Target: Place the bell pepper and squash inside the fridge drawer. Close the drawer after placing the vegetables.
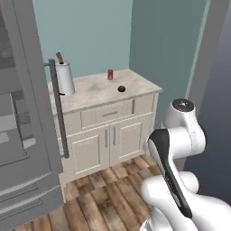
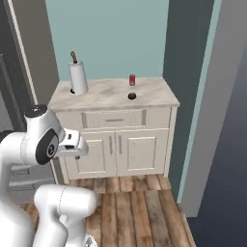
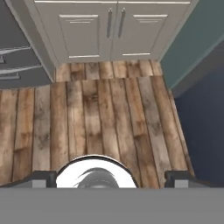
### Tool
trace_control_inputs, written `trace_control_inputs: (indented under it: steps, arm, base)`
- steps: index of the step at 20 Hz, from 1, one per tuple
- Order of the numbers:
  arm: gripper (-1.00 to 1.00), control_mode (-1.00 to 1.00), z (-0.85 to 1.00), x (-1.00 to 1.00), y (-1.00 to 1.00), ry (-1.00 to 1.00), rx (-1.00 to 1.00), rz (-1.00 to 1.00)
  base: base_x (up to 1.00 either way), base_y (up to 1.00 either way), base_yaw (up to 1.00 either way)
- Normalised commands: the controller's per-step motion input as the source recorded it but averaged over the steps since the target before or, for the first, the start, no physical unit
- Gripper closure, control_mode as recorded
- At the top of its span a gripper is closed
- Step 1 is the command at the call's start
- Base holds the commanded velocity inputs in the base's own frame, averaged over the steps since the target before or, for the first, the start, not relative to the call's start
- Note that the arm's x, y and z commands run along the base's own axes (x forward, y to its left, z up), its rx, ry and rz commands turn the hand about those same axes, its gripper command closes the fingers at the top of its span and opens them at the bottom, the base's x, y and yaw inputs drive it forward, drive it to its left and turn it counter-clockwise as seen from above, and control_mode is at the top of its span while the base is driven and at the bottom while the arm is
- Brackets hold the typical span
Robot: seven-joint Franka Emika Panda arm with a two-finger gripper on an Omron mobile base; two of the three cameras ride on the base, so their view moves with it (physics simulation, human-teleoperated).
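Down at the hand, the gripper (image 3: 111, 177) points at the wooden floor (image 3: 100, 118), fingers set wide apart with nothing between them. Beyond the planks come the cream cabinet doors (image 3: 98, 30), and at the left the grey fridge fronts (image 3: 17, 65).

Up on the counter (image 1: 97, 92), the squash (image 1: 121, 89) sits as a small dark ball towards the front edge, well clear of everything. I'd guess it is firm, fairly light and smooth, and being round it may roll, so the fingers should close across its widest middle. Behind it stands a red can (image 1: 110, 74), not the pepper. At the left of the counter stands a paper towel roll (image 1: 65, 78).

I can't pick out the pepper or the drawer here. The fridge door (image 1: 31, 90) is shut at the left, its long handle (image 1: 58, 108) facing us. Teal walls close in this tight corner.
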Motion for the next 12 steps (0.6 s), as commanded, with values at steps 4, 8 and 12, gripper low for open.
trace_control_inputs:
  steps: [4, 8, 12]
  arm:
    - [-1.0, 1.0, 0.0, 0.0, 0.0, 0.0, 0.0, 0.0]
    - [-1.0, 1.0, 0.0, 0.0, 0.0, 0.0, 0.0, 0.0]
    - [-1.0, 1.0, 0.0, 0.0, 0.0, 0.0, 0.0, 0.0]
  base:
    - [1.0, -0.46, 0.0]
    - [1.0, -0.13, 0.02]
    - [1.0, -0.24, 0.04]
